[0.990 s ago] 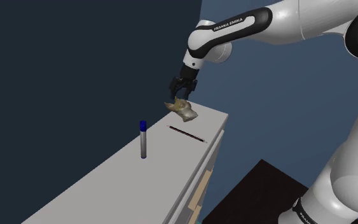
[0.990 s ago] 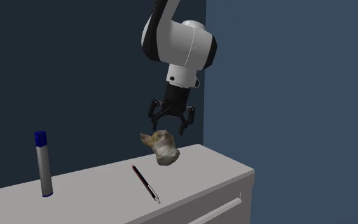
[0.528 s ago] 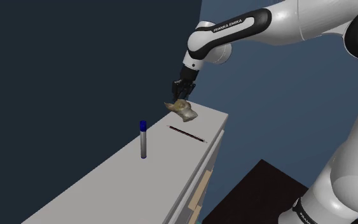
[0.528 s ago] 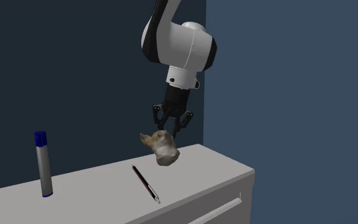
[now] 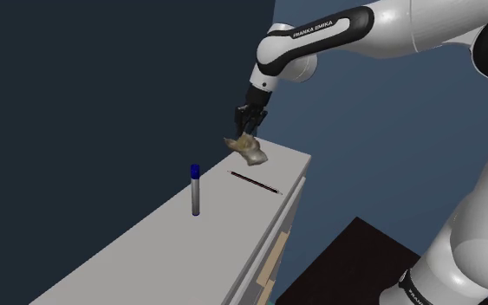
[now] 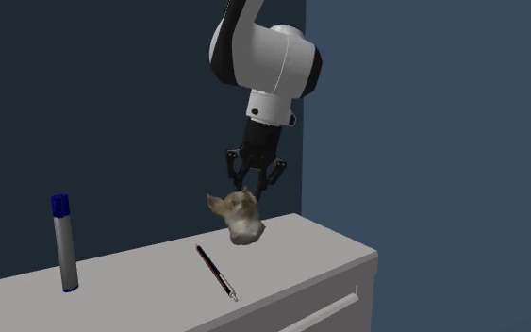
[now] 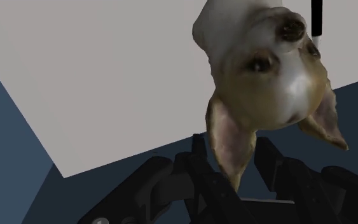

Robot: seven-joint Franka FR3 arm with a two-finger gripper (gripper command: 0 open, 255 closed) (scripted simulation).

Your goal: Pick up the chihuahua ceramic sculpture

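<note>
The all-black gripper point(image 6: 252, 186) hangs at the far end of a pale grey cabinet top point(image 6: 320, 250), pointing down, with its jaws drawn narrow on the chihuahua sculpture point(image 6: 240, 217). In the wrist view the fingers point(image 7: 199, 156) clasp one long tan ear between them. The dog's cream and tan face point(image 7: 266, 63), with its dark eyes and nose, shows beyond the ear, and the body behind it is hidden. In the shoulder view the sculpture point(image 5: 250, 151) sits under the gripper point(image 5: 248, 124), near the far corner of the cabinet top point(image 5: 146, 251). Whether its base rests on the surface or hangs just clear of it cannot be told.

A slim dark pen point(image 6: 215, 272) lies flat near the sculpture, apart from it. Its tip is pale. A grey marker point(image 6: 63, 245) with a blue cap stands upright well apart from both. The cabinet's front is cut off by the second exterior view's lower edge.
</note>
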